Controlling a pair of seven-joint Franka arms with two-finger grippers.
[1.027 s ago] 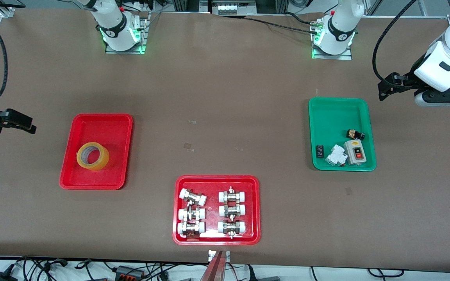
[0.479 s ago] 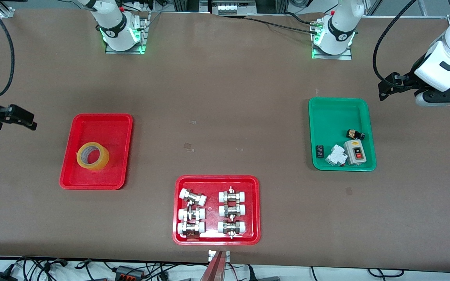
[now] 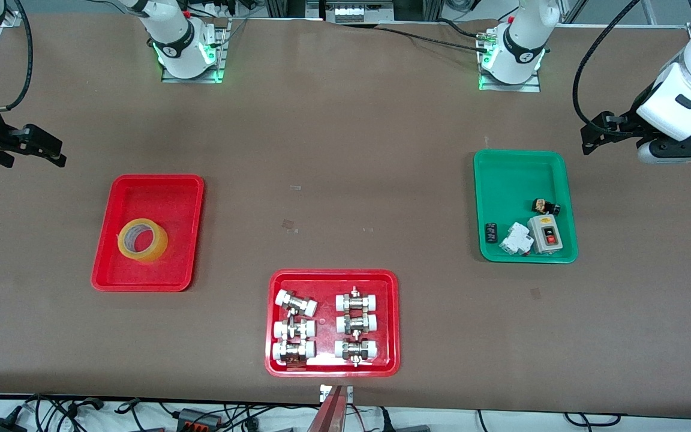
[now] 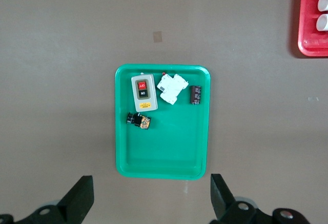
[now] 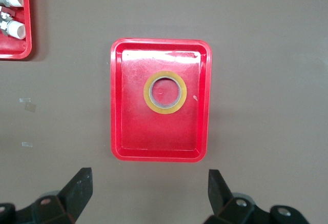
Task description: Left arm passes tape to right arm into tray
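Note:
The tape [image 3: 142, 240] is a yellow roll lying flat in the plain red tray [image 3: 159, 192], toward the right arm's end of the table. The right wrist view looks down on the tape [image 5: 147, 92] and the tray [image 5: 133, 126]. My right gripper [image 3: 54, 151] hangs open and empty over bare table beside the tray, with its fingertips wide apart around the gripper's middle [image 5: 148, 180]. At the left arm's end, my left gripper [image 3: 594, 132] hangs open and empty over bare table beside the green tray; the left wrist view shows the gripper [image 4: 151, 185] spread wide.
A green tray [image 3: 522, 174] holds a switch box [image 3: 545, 233], a white breaker and small dark parts. A wider red tray [image 3: 333, 275] with several white-capped metal fittings sits near the table's front edge. Both arm bases stand along the table's edge farthest from the front camera.
My right gripper has drifted away from the front camera toward the bases' edge of the table, staying open. The tape, the trays and the left arm have not moved.

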